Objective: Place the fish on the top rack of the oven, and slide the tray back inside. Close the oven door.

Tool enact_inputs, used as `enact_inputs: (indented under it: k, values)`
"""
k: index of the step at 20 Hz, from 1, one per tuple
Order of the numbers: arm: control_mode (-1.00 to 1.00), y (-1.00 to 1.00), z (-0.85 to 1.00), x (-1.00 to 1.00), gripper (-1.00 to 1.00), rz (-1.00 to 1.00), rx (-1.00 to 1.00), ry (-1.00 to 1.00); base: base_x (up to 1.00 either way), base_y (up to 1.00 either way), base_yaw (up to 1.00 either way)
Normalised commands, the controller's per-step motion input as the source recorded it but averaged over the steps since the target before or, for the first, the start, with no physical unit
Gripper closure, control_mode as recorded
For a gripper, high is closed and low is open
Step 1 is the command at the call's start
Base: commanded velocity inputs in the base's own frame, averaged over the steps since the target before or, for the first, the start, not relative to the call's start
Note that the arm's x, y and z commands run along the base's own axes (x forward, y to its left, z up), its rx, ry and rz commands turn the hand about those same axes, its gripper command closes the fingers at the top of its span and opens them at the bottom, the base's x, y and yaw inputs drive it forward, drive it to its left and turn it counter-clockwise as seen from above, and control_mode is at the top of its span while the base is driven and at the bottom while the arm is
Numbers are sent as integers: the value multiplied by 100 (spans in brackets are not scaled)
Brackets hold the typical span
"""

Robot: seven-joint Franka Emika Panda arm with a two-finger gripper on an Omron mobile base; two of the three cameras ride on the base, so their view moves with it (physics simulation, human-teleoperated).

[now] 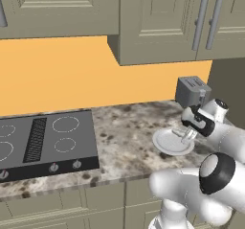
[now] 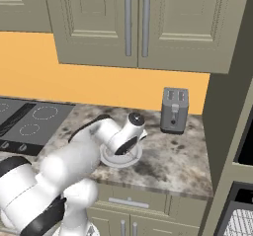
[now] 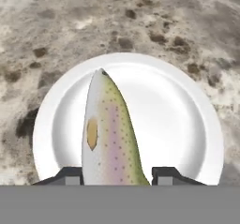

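Observation:
The fish (image 3: pixel 110 134) is speckled, with a pink stripe. It lies lengthwise on a round white plate (image 3: pixel 180 124) on the mottled stone counter. My gripper (image 3: pixel 117 176) reaches down over the plate (image 1: pixel 165 145), and its two dark fingertips (image 3: pixel 72 175) press against the fish's two flanks, shut on it. From the right base view my hand (image 2: pixel 126 150) covers most of the plate (image 2: pixel 109 161). A silver wire top rack (image 2: pixel 241 223) shows at the bottom right corner, low beside the counter. The oven door is out of view.
A silver toaster (image 1: pixel 191 91) stands at the back of the counter behind and to the right of the plate. A black cooktop (image 1: pixel 45 139) lies to the left. Olive wall cabinets (image 2: pixel 133 22) hang overhead. A tall cabinet column (image 2: pixel 222 131) bounds the counter on the right.

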Motion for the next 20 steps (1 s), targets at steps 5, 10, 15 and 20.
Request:
enact_inputs:
  k: [5, 10, 15, 20]
  values:
    - [-100, -13, 98, -70, 100, 0, 0, -25, 0, 0, 0]
    - [-100, 34, 89, -23, 100, -2, -6, -1, 0, 0, 0]
    - [-100, 32, 79, -4, 100, 0, -4, 0, 0, 0, 0]
    - [-100, 19, 38, 0, 100, 0, -3, 0, 0, 0, 0]
